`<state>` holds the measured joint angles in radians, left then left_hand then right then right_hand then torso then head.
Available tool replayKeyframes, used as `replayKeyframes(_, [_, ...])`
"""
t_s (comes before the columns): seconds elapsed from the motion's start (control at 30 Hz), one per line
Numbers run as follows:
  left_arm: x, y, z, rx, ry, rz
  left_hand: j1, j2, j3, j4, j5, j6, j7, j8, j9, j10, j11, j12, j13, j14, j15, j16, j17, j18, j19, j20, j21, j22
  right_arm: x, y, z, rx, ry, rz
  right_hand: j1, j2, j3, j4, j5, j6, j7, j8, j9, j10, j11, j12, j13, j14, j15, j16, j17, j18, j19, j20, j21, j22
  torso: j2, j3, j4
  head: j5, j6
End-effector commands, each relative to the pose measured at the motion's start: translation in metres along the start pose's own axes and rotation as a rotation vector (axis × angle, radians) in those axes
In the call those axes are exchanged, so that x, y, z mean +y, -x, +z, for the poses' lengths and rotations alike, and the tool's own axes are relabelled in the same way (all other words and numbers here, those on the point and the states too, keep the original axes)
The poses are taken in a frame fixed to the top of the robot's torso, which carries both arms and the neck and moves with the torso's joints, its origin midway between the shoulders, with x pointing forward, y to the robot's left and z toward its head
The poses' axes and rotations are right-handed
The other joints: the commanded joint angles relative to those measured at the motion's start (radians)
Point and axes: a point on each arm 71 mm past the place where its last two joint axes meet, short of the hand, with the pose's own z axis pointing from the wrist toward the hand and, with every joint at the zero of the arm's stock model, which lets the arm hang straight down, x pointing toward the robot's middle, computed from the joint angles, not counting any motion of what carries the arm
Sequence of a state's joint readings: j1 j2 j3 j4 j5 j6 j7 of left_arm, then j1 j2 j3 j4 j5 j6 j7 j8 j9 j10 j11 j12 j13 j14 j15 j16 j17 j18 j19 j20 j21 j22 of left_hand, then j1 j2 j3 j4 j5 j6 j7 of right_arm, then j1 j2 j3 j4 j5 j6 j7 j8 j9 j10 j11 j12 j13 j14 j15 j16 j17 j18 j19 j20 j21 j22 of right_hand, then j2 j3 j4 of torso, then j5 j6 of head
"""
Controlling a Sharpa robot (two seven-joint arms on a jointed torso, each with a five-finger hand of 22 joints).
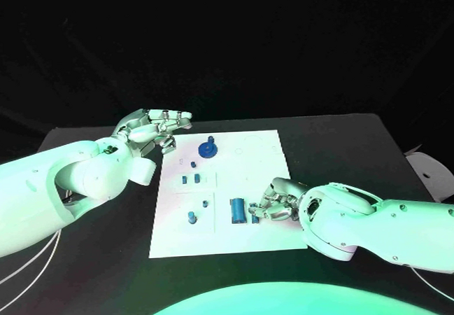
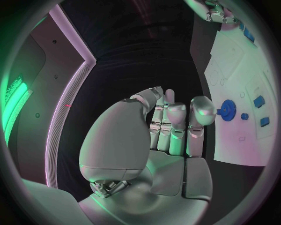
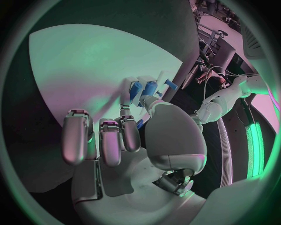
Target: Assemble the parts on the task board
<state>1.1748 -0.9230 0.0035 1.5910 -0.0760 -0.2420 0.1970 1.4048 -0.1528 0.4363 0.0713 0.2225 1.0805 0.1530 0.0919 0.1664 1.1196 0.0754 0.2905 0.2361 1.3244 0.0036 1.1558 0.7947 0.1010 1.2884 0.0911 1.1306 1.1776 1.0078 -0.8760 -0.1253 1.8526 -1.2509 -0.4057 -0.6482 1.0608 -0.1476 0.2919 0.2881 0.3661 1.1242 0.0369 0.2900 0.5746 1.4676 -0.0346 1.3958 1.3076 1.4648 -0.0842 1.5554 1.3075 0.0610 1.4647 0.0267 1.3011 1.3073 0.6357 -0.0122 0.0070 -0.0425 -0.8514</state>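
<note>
Board: the white task board (image 1: 252,226) lay in the middle of the black table (image 1: 368,144).
Parts: a blue gear (image 1: 208,151) stood at the far end; a blue cylinder (image 1: 238,209) lay near the right hand.
Right hand (image 1: 271,201): on the board's near right, fingers bent around a small blue part (image 1: 254,217); whether it held it could not be told.
Left hand (image 1: 153,130): at the far left corner, fingers curled, holding nothing.

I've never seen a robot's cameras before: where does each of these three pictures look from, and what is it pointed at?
Head view: from the robot's head, down at the table and board; both arms, left hand and right hand show.
Left wrist view: behind the left hand, facing across its upright fingers towards the board.
Right wrist view: behind the right hand, looking at the board.
Shared: head and left wrist views both show the blue gear.
</note>
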Motion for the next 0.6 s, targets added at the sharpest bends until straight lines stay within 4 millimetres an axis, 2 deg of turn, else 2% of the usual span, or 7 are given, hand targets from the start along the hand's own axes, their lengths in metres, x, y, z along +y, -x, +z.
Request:
replayKeyframes(0.03, [-0.001, -0.001, 0.000, 0.015, -0.003, -0.008, -0.007, 0.002, -0.006, 0.001, -0.002, -0.001, -0.008, 0.004, -0.002, -0.008, 0.001, 0.003, 0.002, -0.004, -0.001, 0.004, -0.001, 0.012, -0.001, 0.003, 0.000, 0.001, 0.001, 0.002, -0.002, -0.025, 0.036, -0.015, -0.008, 0.002, -0.007, 0.000, 0.004, -0.003, 0.003, -0.003, 0.001, 0.016, 0.004, -0.004, 0.124, 0.098, -0.004, -0.001, 0.228, -0.011, 0.030, -0.003, -0.006, 0.198, 0.000, 0.0004, 0.0001, 0.000, 0.000])
replayKeyframes(0.23, [-0.001, 0.000, -0.001, 0.012, -0.002, -0.008, -0.007, 0.002, -0.006, 0.001, -0.002, -0.001, -0.008, 0.004, -0.002, -0.008, 0.001, 0.003, 0.002, -0.004, -0.001, 0.004, -0.001, 0.012, -0.001, 0.003, 0.000, 0.001, 0.001, 0.001, -0.012, -0.013, 0.068, -0.008, -0.001, 0.001, -0.015, -0.004, 0.010, -0.002, 0.001, -0.002, 0.003, 0.018, 0.003, -0.001, 0.126, 0.098, -0.005, 0.000, 0.230, -0.012, 0.031, -0.003, -0.002, 0.199, 0.000, 0.0004, 0.0014, -0.003, 0.006])
replayKeyframes(0.47, [-0.001, 0.003, -0.002, 0.006, -0.001, -0.007, -0.007, 0.002, -0.006, 0.001, -0.002, -0.001, -0.008, 0.004, -0.002, -0.008, 0.001, 0.003, 0.002, -0.004, -0.001, 0.004, -0.001, 0.012, -0.001, 0.003, 0.000, 0.001, -0.004, -0.003, -0.018, 0.021, 0.069, -0.008, 0.019, -0.001, -0.028, -0.013, 0.013, -0.003, 0.000, -0.001, 0.005, 0.018, 0.002, 0.000, 0.127, 0.098, -0.006, 0.000, 0.230, -0.012, 0.031, -0.004, -0.002, 0.199, 0.000, -0.0007, -0.0049, 0.002, 0.005])
replayKeyframes(0.6, [-0.001, 0.002, -0.001, 0.007, -0.002, -0.007, -0.007, 0.002, -0.006, 0.001, -0.002, -0.001, -0.008, 0.004, -0.002, -0.008, 0.001, 0.003, 0.002, -0.004, -0.001, 0.004, -0.001, 0.012, -0.001, 0.003, 0.000, 0.001, -0.006, -0.006, -0.017, 0.032, 0.065, -0.011, 0.037, 0.000, -0.036, -0.019, 0.007, -0.003, -0.001, 0.001, 0.007, 0.019, 0.001, 0.001, 0.128, 0.099, -0.006, 0.000, 0.230, -0.012, 0.032, -0.005, 0.000, 0.199, 0.000, -0.0006, -0.0031, 0.000, 0.005])
